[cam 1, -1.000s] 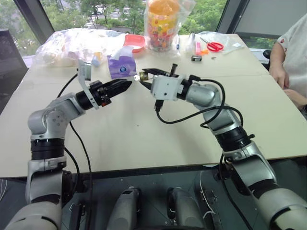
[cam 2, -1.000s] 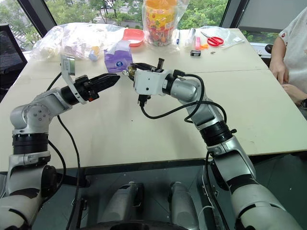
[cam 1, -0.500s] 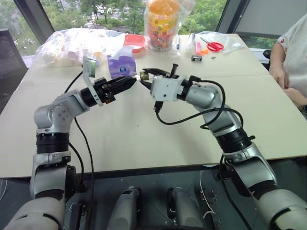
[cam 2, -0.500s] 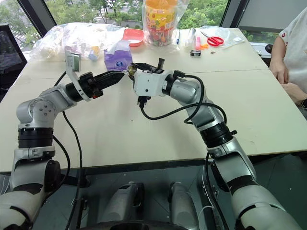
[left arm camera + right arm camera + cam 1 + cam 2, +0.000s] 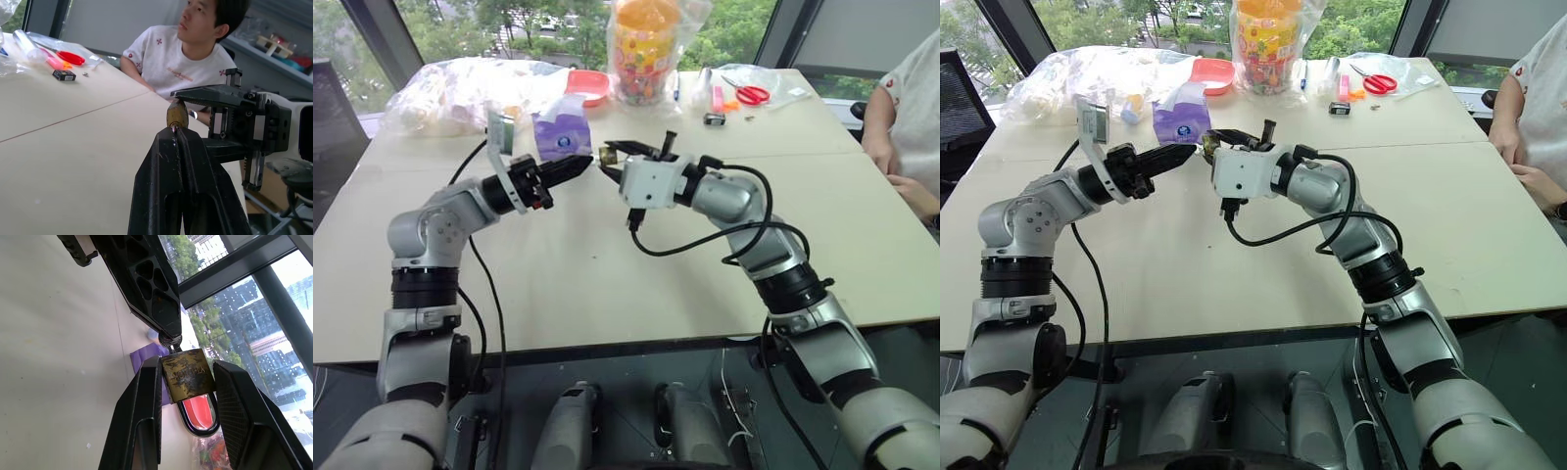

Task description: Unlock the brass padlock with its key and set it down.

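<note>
Left gripper (image 5: pixel 576 166) and right gripper (image 5: pixel 610 157) closed on the key and padlock, tips close together.

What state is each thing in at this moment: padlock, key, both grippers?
brass padlock: held off the table, shackle seated in the body.
key: in the padlock's keyhole, pinched by the left gripper.
left gripper: shut on the key.
right gripper: shut on the brass padlock.

- I get bright daylight from the windows (image 5: pixel 509 20) behind the table (image 5: pixel 607 264) — soft shadows under both arms.
- My right wrist view blows out at the sky.
- In the left wrist view, close fingers (image 5: pixel 188 196) stay sharp — the far background softens.
</note>
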### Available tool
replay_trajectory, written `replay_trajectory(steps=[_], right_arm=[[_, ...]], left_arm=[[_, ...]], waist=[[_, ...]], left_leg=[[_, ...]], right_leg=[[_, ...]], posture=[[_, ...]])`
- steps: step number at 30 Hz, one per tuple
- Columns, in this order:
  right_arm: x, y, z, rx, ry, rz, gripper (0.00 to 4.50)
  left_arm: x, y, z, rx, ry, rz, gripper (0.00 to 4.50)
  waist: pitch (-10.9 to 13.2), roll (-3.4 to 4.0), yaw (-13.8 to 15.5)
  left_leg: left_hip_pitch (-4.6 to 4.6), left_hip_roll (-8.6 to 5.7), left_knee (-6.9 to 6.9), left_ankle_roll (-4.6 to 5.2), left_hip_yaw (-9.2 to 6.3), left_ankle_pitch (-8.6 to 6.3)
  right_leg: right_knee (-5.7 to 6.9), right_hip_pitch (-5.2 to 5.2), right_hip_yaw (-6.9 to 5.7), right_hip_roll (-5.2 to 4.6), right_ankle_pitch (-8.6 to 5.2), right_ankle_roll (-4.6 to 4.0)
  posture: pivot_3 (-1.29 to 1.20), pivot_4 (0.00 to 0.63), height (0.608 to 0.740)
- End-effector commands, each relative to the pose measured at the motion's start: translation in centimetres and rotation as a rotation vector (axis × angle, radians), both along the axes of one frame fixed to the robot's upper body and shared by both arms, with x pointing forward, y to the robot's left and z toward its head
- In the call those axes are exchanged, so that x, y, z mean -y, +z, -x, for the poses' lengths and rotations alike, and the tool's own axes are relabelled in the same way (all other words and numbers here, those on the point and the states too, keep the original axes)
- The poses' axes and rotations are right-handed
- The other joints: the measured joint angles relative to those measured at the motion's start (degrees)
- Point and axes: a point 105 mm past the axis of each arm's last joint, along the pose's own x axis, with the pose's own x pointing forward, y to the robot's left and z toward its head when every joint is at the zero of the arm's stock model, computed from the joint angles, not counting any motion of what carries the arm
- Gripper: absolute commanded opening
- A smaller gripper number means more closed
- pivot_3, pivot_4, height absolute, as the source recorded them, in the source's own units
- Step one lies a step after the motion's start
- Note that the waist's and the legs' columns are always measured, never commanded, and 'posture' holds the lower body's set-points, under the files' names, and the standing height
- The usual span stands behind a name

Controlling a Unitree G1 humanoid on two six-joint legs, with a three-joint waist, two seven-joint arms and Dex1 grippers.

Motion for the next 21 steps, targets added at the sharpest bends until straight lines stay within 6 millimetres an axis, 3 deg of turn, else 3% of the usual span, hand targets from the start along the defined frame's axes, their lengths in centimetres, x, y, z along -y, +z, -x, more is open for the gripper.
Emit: replay_trajectory(steps=[1, 9, 14, 18, 20, 21], right_arm=[[-0.7, 2.0, 1.2, 0.073, 0.047, -0.029, 0.96], [-0.8, 1.8, 1.1, 0.042, 0.048, -0.037, 0.96], [-0.8, 1.8, 1.1, 0.021, 0.048, -0.05, 0.96], [-0.8, 1.8, 1.1, 0.018, 0.046, -0.052, 0.96], [-0.8, 1.8, 1.0, 0.025, 0.042, -0.047, 0.96], [-0.7, 1.8, 1.0, 0.03, 0.038, -0.044, 0.96]], left_arm=[[1.0, 0.6, 0.4, 0.119, -0.018, -0.112, 0.03], [2.1, 0.6, -0.1, 0.475, 0.028, -0.365, 0.03], [2.5, 0.5, -0.1, 0.595, 0.012, -0.422, 0.03], [2.2, -0.3, -0.7, 0.489, 0.01, -0.436, 0.03], [1.7, 0.1, -0.9, 0.316, -0.01, -0.315, 0.03], [1.2, 0.5, -0.8, 0.234, -0.029, -0.253, 0.28]], waist=[[0.0, 0.0, 0.01], [0.0, 0.0, 0.03], [0.0, 0.0, 0.04], [0.0, 0.0, 0.11], [0.0, 0.0, 0.1], [0.0, 0.0, 0.01]], left_leg=[[0.0, 0.0, 0.0, 0.0, 0.0, 0.0], [0.0, 0.0, -0.02, 0.0, 0.01, 0.0], [0.0, 0.0, -0.03, 0.0, 0.02, 0.0], [-0.02, 0.0, -0.01, 0.02, 0.03, -0.01], [-0.03, 0.0, 0.01, 0.03, 0.03, -0.01], [-0.03, 0.0, 0.02, 0.03, 0.02, -0.01]], right_leg=[[0.0, 0.0, 0.0, 0.0, 0.0, 0.0], [-0.01, -0.01, 0.0, -0.01, -0.09, -0.16], [-0.01, -0.02, 0.0, -0.01, -0.07, -0.12], [-0.01, -0.01, -0.01, -0.01, -0.03, -0.05], [0.0, -0.02, -0.01, 0.0, 0.0, 0.0], [0.0, -0.02, -0.01, 0.01, 0.0, 0.01]], posture=[[0.0, 0.15, 0.74], [0.0, 0.15, 0.74], [0.0, 0.15, 0.74], [0.0, 0.15, 0.74], [0.0, 0.15, 0.74], [0.0, 0.15, 0.74]])
